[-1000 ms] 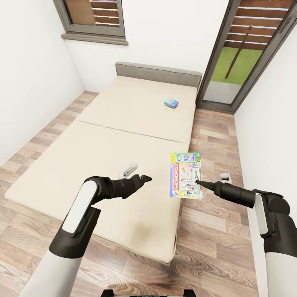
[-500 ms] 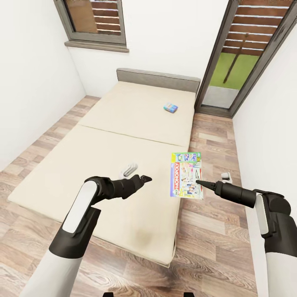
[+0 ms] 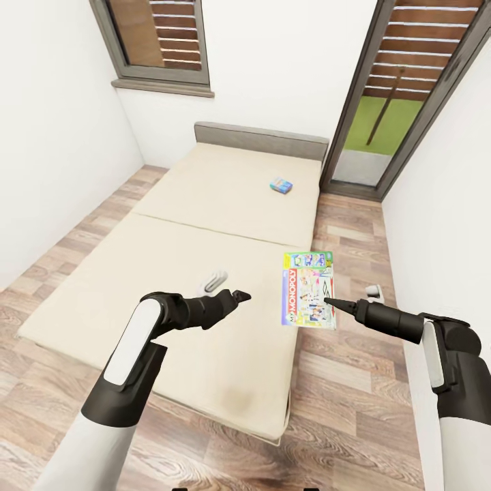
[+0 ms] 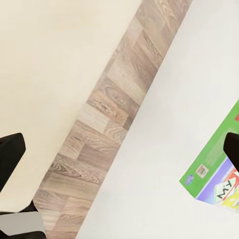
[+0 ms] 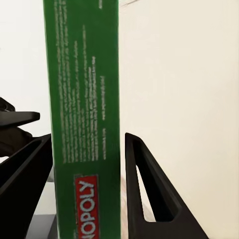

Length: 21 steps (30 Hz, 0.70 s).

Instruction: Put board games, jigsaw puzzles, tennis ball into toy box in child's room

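Observation:
My right gripper (image 3: pixel 328 301) is shut on the near edge of the white MONOPOLY board game (image 3: pixel 307 289), holding it flat above the bed's right edge. In the right wrist view the box's green side (image 5: pixel 84 124) stands between the two black fingers (image 5: pixel 144 184). A small blue board game (image 3: pixel 281 185) lies far up the beige bed (image 3: pixel 204 204), near the grey headboard. My left gripper (image 3: pixel 242 295) hovers open and empty over the mattress, left of the held box; its wrist view catches the box's corner (image 4: pixel 219 174). The toy box, table, jigsaw puzzles and tennis ball are out of view.
A small white part of my own wrist shows beside each gripper. A glazed door (image 3: pixel 382 116) stands beyond the bed's right side, white walls close in on both sides.
The whole picture has drawn back and shifted, so the camera has moved away from the bed. Both arms and the held box keep their places in view.

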Motion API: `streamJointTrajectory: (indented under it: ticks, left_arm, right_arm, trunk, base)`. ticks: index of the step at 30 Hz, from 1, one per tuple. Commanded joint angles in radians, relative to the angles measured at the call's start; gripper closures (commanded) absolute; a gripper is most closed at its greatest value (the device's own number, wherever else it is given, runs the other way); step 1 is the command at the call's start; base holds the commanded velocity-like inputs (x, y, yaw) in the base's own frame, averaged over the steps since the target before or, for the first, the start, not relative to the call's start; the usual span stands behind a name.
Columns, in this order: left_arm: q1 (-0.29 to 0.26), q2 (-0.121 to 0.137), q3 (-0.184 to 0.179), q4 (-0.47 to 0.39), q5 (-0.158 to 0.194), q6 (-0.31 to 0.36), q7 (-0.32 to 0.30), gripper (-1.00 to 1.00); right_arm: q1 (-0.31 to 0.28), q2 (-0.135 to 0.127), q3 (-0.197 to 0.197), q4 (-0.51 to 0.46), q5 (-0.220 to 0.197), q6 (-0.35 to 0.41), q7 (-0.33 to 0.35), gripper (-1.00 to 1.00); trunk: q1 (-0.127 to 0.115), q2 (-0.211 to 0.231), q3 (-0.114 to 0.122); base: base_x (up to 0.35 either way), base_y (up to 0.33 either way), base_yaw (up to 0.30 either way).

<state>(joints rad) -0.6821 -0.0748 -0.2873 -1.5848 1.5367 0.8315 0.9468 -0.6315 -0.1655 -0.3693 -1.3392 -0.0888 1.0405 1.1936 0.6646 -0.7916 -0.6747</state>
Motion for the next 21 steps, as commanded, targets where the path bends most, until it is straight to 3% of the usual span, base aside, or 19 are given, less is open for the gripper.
streamJointTrajectory:
  ticks: [1,21]
  left_arm:
    - [-0.001,0.000,0.000,-0.001,0.009,0.001,0.010,-1.00]
    - [-0.001,0.000,0.001,0.002,0.009,0.002,0.010,-1.00]
  right_arm:
    - [-0.001,0.000,0.000,0.000,-0.003,0.007,0.000,1.00]
    - [-0.001,-0.001,0.001,0.000,-0.003,0.007,0.000,1.00]
  trunk:
    - [-0.004,0.007,0.004]
    - [-0.080,0.147,0.099]
  base:
    - [0.000,0.000,0.000]
    - [0.000,0.000,0.000]
